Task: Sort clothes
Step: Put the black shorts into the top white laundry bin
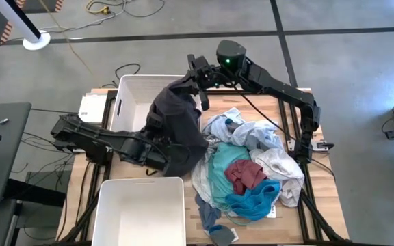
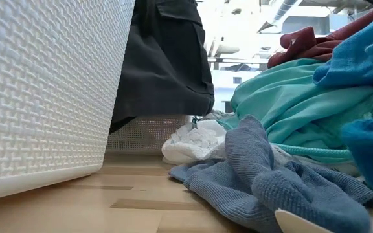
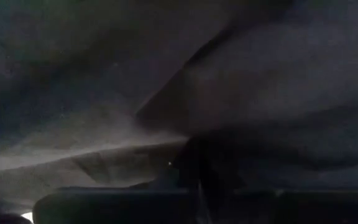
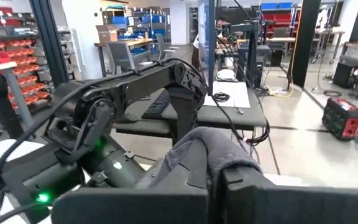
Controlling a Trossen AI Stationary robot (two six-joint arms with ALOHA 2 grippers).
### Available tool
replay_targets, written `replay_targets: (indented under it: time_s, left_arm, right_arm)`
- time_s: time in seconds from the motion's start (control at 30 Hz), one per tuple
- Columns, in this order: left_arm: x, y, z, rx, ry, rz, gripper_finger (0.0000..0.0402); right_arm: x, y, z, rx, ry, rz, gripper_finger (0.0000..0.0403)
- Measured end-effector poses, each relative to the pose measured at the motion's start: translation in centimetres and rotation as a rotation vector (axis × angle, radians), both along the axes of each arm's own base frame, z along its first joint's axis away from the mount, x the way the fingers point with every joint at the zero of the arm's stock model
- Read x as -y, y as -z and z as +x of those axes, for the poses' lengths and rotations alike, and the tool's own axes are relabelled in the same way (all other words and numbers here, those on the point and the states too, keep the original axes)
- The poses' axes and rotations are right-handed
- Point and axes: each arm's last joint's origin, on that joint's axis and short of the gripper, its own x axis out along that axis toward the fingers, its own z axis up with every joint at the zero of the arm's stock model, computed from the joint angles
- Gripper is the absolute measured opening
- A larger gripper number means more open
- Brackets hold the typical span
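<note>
Nearest the low camera: a grey-blue towelling garment [image 2: 264,178], crumpled flat on the wooden table [image 2: 109,207], just beside the textured wall of a white bin [image 2: 37,97]. Behind it, a small white piece [image 2: 196,141], then teal fabric [image 2: 290,110], bright blue fabric [image 2: 361,58] and a maroon item [image 2: 309,42] stacked higher. Seen from above, heaped clothes [image 1: 248,167] filling the middle and right side of the table, with the maroon piece [image 1: 245,174] on top of the teal, pale grey and white garments toward the right edge, and the grey-blue one trailing to the near edge. Two white bins along the left side: one [image 1: 139,212] at the near left corner, the other [image 1: 135,96] at the far left corner. Dark grey garment [image 1: 176,126] stretched up between both arms, hanging over the inner edge of the far bin and clear of the table in the low view [image 2: 164,58]. Right gripper [image 1: 200,80] over the far edge, fingers clamped on the garment's upper end, a fold of grey cloth [image 4: 219,155] bunched between them. Left gripper [image 1: 161,158] near the middle of the table, buried under the lower part of the same garment, fingers closed on it; left wrist view filled with dark fabric [image 3: 229,93].
</note>
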Motion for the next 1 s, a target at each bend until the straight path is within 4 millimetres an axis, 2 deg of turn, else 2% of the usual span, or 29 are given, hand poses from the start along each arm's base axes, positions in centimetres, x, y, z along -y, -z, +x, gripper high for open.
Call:
replay_targets:
  time_s: [0.13, 0.4, 0.53, 0.67, 0.77, 1.0]
  left_arm:
    - [-0.3, -0.4, -0.4, 0.030, -0.024, 0.045, 0.0001]
    - [-1.0, -3.7, -2.6, 0.253, -0.073, -0.016, 0.0000]
    - [-2.1, -5.3, -4.1, 0.393, -0.146, -0.123, 0.0000]
    - [-3.4, -6.2, -5.0, 0.550, -0.261, -0.390, 0.0006]
    - [-4.1, -7.0, -5.8, 0.646, -0.301, -0.566, 0.0040]
    - [-4.3, -8.2, -7.3, 0.808, -0.353, -0.750, 0.0195]
  right_arm:
    - [0.0, 0.3, 0.0, -0.031, 0.001, 0.015, 0.0021]
    - [1.0, 1.4, -0.5, -0.147, 0.029, 0.058, 0.0026]
    - [2.0, 2.1, -1.0, -0.220, 0.052, 0.052, 0.0039]
    - [2.3, 2.2, -1.1, -0.213, 0.052, -0.008, 0.0051]
    - [1.9, 1.9, -0.9, -0.177, 0.040, -0.042, 0.0054]
    - [0.3, 0.7, -1.1, -0.087, 0.005, -0.137, 0.0055]
